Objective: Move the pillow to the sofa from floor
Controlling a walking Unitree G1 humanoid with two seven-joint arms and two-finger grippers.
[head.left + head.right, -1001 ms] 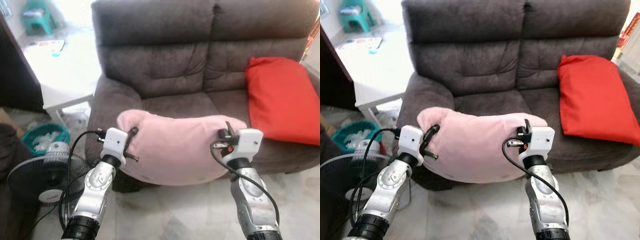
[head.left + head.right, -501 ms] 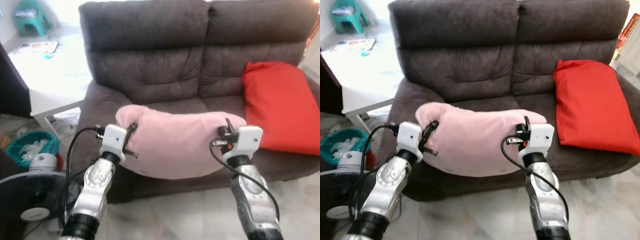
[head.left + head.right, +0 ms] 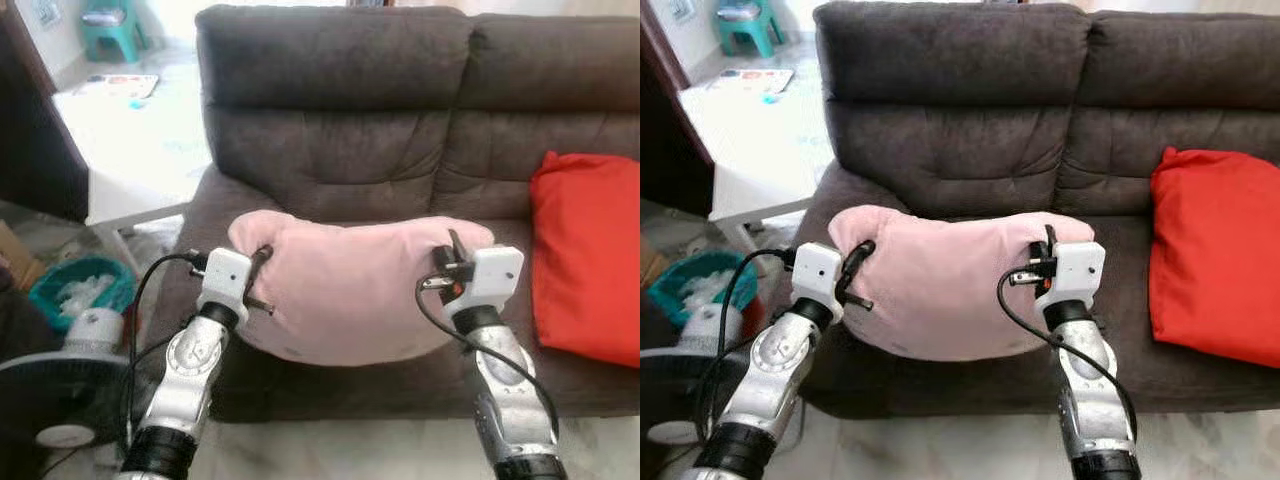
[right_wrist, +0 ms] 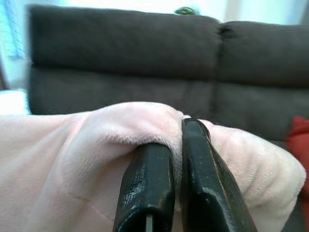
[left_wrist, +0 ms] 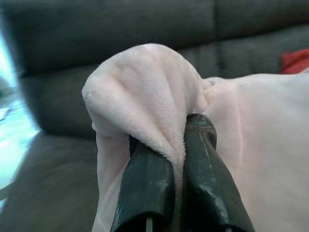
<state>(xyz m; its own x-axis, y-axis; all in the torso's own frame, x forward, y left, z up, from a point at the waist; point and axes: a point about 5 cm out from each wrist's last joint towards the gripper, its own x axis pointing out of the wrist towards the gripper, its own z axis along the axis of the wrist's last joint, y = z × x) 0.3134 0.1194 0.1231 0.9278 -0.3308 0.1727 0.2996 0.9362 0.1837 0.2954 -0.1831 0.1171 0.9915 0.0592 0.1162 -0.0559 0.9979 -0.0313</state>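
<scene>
Gripping pink pillow [image 3: 350, 290]: left hand [image 3: 262, 280], right hand [image 3: 447, 262].

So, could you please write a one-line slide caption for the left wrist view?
Left gripper pinching a fold of the pink pillow, with the dark sofa behind.

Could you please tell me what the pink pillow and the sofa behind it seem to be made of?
The pink pillow, pinched at each end by the left claw and right claw, looks like soft plush fleece: the wrist views show a fuzzy nap and limp folds. The sofa appears to be matte dark brown microfibre or suede-like fabric, tufted, without leather shine.
</scene>
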